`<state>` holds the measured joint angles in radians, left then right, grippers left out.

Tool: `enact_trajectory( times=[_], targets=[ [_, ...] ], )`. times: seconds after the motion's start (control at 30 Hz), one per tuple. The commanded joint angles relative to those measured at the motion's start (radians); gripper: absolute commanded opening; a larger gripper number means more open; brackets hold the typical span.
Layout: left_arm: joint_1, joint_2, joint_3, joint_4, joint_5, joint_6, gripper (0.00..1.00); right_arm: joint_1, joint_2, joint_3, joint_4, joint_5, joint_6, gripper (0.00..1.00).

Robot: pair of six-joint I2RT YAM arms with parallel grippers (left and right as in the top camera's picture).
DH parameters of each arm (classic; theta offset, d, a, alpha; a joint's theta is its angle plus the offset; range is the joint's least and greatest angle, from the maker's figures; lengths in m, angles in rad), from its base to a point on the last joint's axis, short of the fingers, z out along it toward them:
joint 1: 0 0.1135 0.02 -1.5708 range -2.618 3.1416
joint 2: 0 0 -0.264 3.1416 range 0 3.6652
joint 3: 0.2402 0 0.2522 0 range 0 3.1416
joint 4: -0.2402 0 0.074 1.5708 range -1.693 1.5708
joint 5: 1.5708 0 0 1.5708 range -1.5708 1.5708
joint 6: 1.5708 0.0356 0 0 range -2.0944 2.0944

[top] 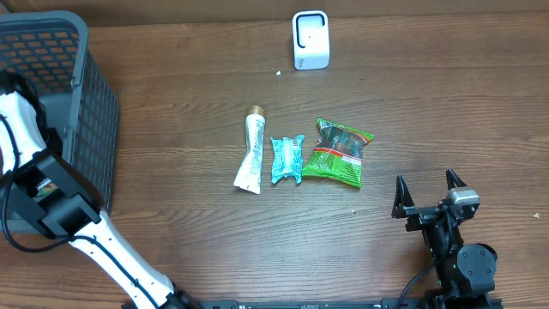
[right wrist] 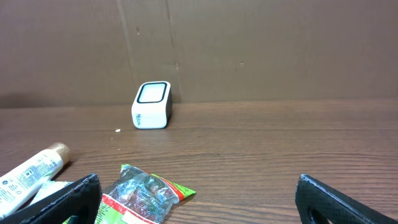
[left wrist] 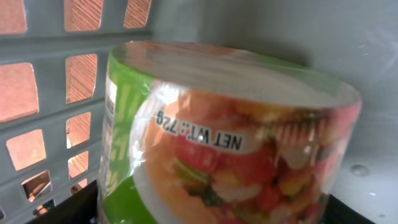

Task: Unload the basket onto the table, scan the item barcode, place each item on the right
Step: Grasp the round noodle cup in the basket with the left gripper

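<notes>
Down inside the grey basket [top: 86, 94], the left gripper [left wrist: 211, 210] has its dark fingers [left wrist: 65, 204] on either side of a round tub [left wrist: 236, 124] with a bright food label, close to the basket's lattice wall. Whether the fingers press on the tub or stand just off it, I cannot tell. Near the front right of the table [top: 446, 86], the right gripper [top: 425, 180] stands wide open, holding nothing. Beyond it, at mid-table, a green snack bag [top: 341, 153], a teal packet [top: 286, 160] and a white tube [top: 250, 150] lie in a row. The small white scanner [top: 310, 39] stands at the far edge, well apart from the basket.
</notes>
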<state>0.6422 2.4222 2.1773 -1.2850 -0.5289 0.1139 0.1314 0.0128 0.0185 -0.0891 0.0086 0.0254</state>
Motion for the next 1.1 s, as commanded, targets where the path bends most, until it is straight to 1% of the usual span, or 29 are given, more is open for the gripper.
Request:
enact_trajectory(
  times=[0.0,0.33,0.47,0.67,0.8,0.9,0.97,1.07],
  targets=[
    [-0.025,0.006,-0.010,0.001,0.021,-0.004,0.63,0.002,-0.010,-0.010,0.008,0.013,-0.004,1.00],
    [-0.047,0.003,-0.003,-0.023,0.020,-0.123,0.65,0.002,-0.010,-0.011,0.008,0.013,-0.004,1.00],
    [-0.056,0.003,0.050,-0.065,0.023,-0.172,0.66,0.002,-0.010,-0.010,0.008,0.013,-0.004,1.00],
    [-0.067,0.003,0.235,-0.163,0.038,-0.225,0.66,0.002,-0.010,-0.010,0.008,0.013,-0.004,1.00],
    [-0.068,0.002,0.391,-0.216,0.152,-0.235,0.65,0.002,-0.010,-0.010,0.008,0.013,-0.004,1.00],
    [-0.068,-0.003,0.523,-0.265,0.210,-0.273,0.66,0.002,-0.010,-0.010,0.008,0.013,-0.004,1.00],
    [-0.069,-0.010,0.579,-0.283,0.241,-0.273,0.65,0.002,-0.010,-0.010,0.008,0.013,-0.004,1.00],
    [-0.069,-0.035,0.670,-0.303,0.329,-0.278,0.64,0.002,-0.010,-0.010,0.008,0.013,-0.004,1.00]
  ],
)
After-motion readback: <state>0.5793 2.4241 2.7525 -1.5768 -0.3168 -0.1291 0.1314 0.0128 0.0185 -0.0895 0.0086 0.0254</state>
